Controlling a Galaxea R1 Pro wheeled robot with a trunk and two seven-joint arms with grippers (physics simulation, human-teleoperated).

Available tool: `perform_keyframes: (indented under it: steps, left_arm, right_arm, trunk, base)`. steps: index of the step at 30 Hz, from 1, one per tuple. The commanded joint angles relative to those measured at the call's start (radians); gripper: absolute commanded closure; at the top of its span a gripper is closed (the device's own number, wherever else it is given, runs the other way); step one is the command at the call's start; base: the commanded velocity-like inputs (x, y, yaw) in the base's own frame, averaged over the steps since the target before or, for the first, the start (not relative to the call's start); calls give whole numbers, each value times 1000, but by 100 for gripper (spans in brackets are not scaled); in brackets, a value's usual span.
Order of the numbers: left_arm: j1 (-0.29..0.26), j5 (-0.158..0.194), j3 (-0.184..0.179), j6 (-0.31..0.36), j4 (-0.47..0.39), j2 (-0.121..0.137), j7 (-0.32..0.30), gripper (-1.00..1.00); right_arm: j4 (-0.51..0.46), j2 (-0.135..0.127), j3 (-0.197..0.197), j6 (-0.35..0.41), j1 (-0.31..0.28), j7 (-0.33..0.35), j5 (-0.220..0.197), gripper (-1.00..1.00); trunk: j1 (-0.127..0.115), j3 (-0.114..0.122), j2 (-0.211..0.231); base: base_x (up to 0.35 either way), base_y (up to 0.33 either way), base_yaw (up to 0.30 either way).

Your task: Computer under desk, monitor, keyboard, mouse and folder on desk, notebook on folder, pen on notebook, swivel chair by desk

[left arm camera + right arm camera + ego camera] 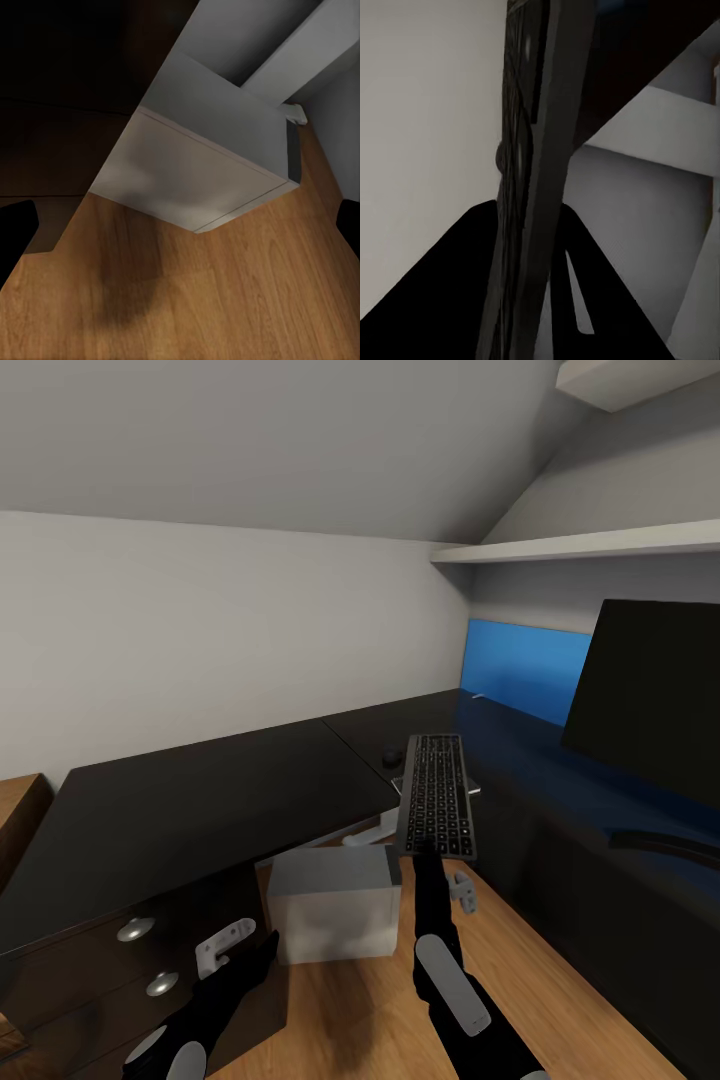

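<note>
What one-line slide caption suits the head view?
Right pincer holds the keyboard over the black desk, beside the monitor.

Keyboard [529, 187] edge-on betw. dark fingers [442, 300] of right hand [521, 300], pale wall [427, 112] beside.

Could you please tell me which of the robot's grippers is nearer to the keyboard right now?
The right. The right gripper grips the keyboard at its near end, while the left gripper hangs low by the desk's drawer unit, apart from it.
</note>
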Motion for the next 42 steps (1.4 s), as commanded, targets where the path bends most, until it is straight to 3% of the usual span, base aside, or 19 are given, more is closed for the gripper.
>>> perform_keyframes:
  steps: [1, 7, 35, 40, 42]
  left_arm:
    - [0, 11, -2, 2, -2, 0, 9, -100]
    - [0, 11, -2, 2, -2, 0, 9, -100]
    - [0, 9, -4, 2, -2, -1, 11, -100]
    - [0, 7, -4, 1, -2, -1, 13, -100]
    - [0, 6, -4, 1, -2, -1, 13, -100]
  right_arm:
    - [-1, 0, 1, -7, -1, 2, -20, 100]
    - [-3, 0, 3, -8, -1, 3, -18, 100]
    - [-58, 0, 14, -12, 2, 4, -8, 100]
    - [-104, -3, 80, -10, 21, 3, 29, 100]
    - [-166, -36, 131, -7, 48, 2, 56, 100]
  trunk:
    - [0, -1, 0]
    - [0, -1, 0]
    - [-107, 87, 196]
    - [-127, 103, 231]
    - [-134, 109, 245]
  base:
    - [0, 0, 0]
    - [0, 0, 0]
    - [0, 0, 0]
    - [0, 0, 0]
    - [0, 0, 0]
